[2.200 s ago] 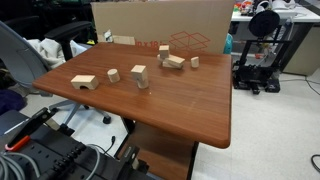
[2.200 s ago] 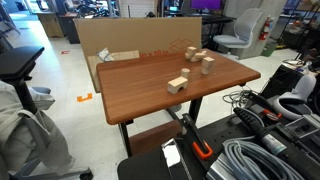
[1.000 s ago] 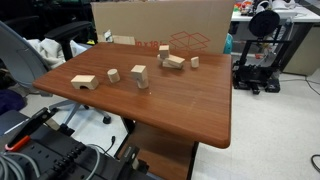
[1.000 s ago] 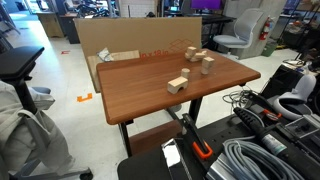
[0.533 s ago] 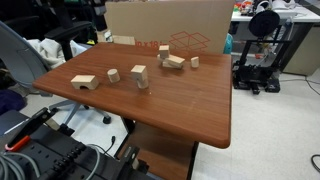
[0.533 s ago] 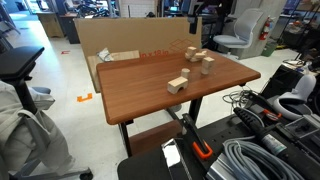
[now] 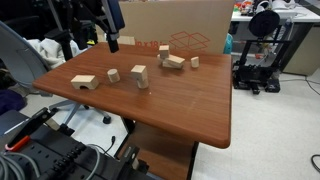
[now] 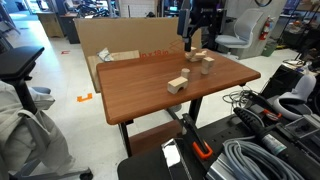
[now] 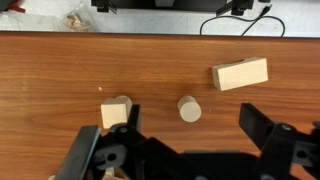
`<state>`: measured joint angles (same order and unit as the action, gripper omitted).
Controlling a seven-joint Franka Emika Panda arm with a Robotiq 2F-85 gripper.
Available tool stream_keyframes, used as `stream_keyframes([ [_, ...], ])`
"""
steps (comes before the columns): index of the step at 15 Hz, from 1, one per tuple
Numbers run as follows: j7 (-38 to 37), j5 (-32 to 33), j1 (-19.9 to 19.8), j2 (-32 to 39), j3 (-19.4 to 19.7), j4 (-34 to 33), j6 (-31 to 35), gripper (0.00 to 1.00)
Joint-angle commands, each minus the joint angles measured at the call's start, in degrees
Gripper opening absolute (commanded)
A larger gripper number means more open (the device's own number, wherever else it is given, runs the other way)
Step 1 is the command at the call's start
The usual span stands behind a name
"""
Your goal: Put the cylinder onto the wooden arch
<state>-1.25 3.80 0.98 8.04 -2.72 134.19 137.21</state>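
The cylinder [image 9: 189, 108] is a small round stub of pale wood, seen end-on in the wrist view. In an exterior view it [image 7: 113, 74] stands between the wooden arch [image 7: 84, 82] and a taller upright block [image 7: 138, 75]. The arch is low and wide with a cutout; it shows as a pale rectangle in the wrist view [image 9: 240, 73] and nearest the camera in an exterior view [image 8: 178, 85]. My gripper [image 9: 191, 122] is open and empty, high above the table, its fingers either side of the cylinder in the wrist view. It shows in both exterior views [image 7: 112, 40] [image 8: 197, 38].
Several more wooden blocks [image 7: 175, 62] lie near the cardboard box [image 7: 190, 30] at the back edge of the brown table [image 7: 180, 110]. The arch lies close to a table edge, with cables on the floor beyond [image 9: 230, 20]. An office chair [image 7: 25, 60] stands beside the table.
The arm and gripper have come down into both exterior views over the blocks; at first the arm showed in neither. No block has moved.
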Motion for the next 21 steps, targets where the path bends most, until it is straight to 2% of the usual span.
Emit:
stream_keyframes([
  [1,-0.8,2.8,1.1,3.8,0.6,-2.3,1.6,1.0],
  [11,-0.9,3.5,2.4,11.3,0.9,-6.2,4.9,1.0],
  [21,-1.9,4.1,3.6,16.7,1.6,-10.9,4.3,1.0],
])
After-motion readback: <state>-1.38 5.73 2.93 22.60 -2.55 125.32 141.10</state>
